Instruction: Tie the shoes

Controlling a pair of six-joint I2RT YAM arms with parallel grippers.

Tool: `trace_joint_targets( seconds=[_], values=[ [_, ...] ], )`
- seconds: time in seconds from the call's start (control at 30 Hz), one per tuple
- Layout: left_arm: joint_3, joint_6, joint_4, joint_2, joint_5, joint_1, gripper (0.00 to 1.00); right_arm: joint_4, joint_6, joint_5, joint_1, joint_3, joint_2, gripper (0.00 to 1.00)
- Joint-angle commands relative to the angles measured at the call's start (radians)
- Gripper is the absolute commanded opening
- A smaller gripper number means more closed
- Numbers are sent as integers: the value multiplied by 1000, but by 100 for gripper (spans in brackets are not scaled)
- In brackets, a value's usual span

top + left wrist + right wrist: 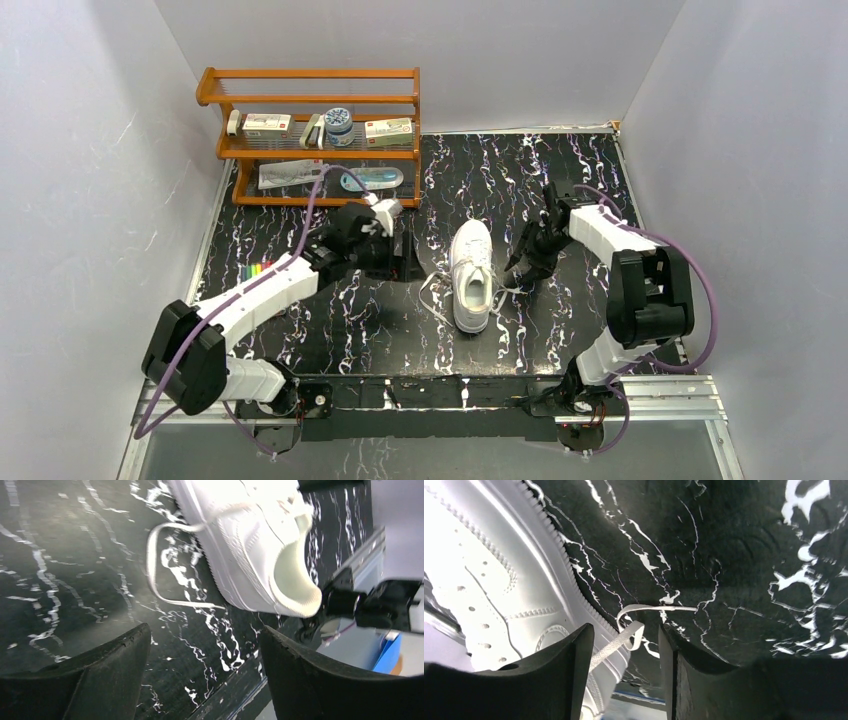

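Observation:
The shoes are a single white low-top sneaker (pixel 471 272) lying mid-table, toe pointing away from the arms. Its loose white laces trail on both sides: one lace (pixel 432 295) to the left, the other (pixel 506 290) to the right. My left gripper (pixel 403 260) stands open just left of the sneaker (pixel 250 540). Nothing lies between its fingers, and the left lace loop (pixel 152 570) rests on the table ahead of them. My right gripper (pixel 626 634) is low at the sneaker's right side (pixel 489 580). It is open, with the right lace (pixel 631 632) running between its fingers, unpinched.
A wooden shelf rack (pixel 310 135) stands at the back left, holding boxes (pixel 266 124), a jar (pixel 339 122) and a flat packet (pixel 288 174). A small coloured strip (pixel 258 270) lies near the left arm. Grey walls close in the black marbled table (pixel 560 180) on three sides.

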Motion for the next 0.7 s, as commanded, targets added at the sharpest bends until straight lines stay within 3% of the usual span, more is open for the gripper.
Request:
trace_joint_targets(
  seconds=[0.0, 0.33, 0.47, 0.53, 0.63, 0.67],
  values=[
    [30, 98, 48, -5, 4, -81, 78, 27, 359, 88, 46, -35, -39, 60],
    [33, 220, 55, 7, -45, -108, 73, -20, 579, 135, 83, -80, 78, 61],
    [17, 280, 98, 12, -44, -108, 73, -8, 664, 168, 97, -101, 105, 57],
    [2, 311, 142, 19, -28, -108, 73, -7, 692, 197, 100, -113, 108, 46],
    [-23, 368, 246, 55, 11, -104, 69, -67, 721, 273, 100, -123, 74, 12],
    [-28, 388, 283, 79, 38, -98, 68, -91, 714, 316, 100, -116, 48, 6]
  ],
)
